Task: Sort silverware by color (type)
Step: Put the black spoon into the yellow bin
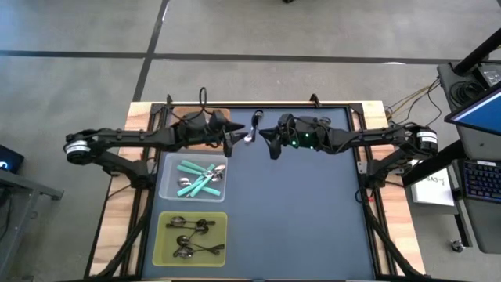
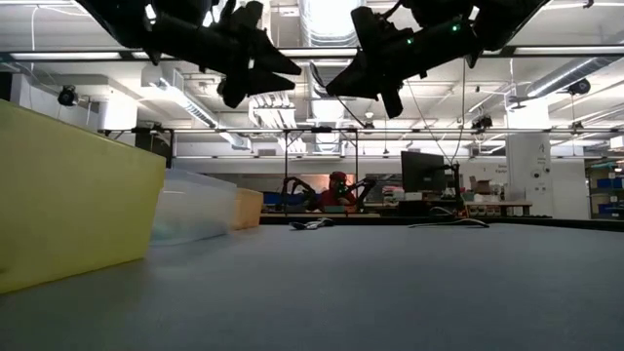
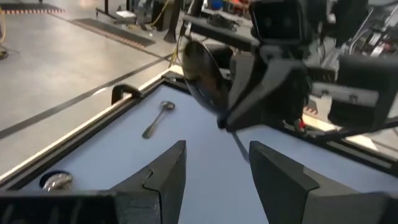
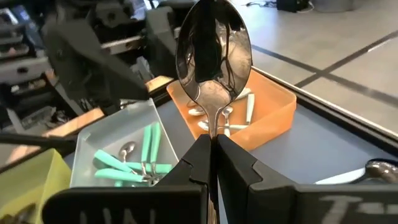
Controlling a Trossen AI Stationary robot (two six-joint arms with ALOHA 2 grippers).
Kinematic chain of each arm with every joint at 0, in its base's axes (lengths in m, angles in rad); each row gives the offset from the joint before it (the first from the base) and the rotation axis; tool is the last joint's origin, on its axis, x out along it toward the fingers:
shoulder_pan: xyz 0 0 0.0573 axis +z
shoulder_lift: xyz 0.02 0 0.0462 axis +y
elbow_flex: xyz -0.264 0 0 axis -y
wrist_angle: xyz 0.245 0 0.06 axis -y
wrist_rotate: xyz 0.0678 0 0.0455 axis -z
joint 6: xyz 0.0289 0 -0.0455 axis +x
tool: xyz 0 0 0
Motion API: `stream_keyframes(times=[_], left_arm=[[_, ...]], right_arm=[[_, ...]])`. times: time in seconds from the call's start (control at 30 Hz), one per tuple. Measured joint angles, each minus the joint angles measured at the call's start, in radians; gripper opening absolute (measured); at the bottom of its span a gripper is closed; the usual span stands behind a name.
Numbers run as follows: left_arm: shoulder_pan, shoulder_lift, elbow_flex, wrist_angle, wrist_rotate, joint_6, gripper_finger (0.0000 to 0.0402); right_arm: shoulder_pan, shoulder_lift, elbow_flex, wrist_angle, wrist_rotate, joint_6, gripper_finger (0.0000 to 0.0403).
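My right gripper (image 1: pixel 270 145) hovers over the far middle of the dark mat, shut on a dark shiny spoon (image 4: pixel 214 56). My left gripper (image 3: pixel 214 168) is open and faces it from the left at about the same height (image 1: pixel 228 143), touching nothing. One silver spoon (image 3: pixel 158 118) lies flat on the mat near the far edge (image 1: pixel 252 129). The orange tray (image 4: pixel 273 115) holds silver spoons. Teal-handled spoons (image 1: pixel 200 178) lie in the clear tray. The dark spoons (image 1: pixel 192 237) are in the yellow-green tray. My right gripper pinches the dark spoon's handle just below the bowl (image 4: pixel 213 132) between its two fingers, coming from the table's right. The bowl (image 3: pixel 202 68) stands out beyond the fingertips toward the left gripper. The handle's free end (image 3: pixel 240 146) hangs below. The spoon is lifted clear of the mat.
The three trays line the mat's left side: orange far, under the left arm, clear (image 1: pixel 168 188) in the middle, yellow-green (image 1: pixel 164 251) nearest. Another spoon bowl (image 4: pixel 380 169) lies on the mat near the right gripper. The mat's right half (image 1: pixel 313 219) is bare but for a spoon near the far edge.
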Motion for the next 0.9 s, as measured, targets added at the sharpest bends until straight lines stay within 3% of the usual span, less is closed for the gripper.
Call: stream_keyframes(times=[0.27, 0.8, 0.9], left_arm=[[0.009, 0.065, 0.006, 0.101, -0.005, -0.005, 0.0158], [0.009, 0.22, 0.169, 0.092, 0.07, 0.001, 0.0157], [0.015, 0.232, 0.189, 0.092, 0.07, 0.015, 0.0139]], right_arm=[[0.0, 0.0, 0.0, 0.02, -0.004, -0.104, 0.0009], [0.0, -0.001, 0.0, 0.023, -0.004, -0.224, 0.0009], [0.0, -0.001, 0.0, 0.023, -0.004, -0.246, 0.0009]])
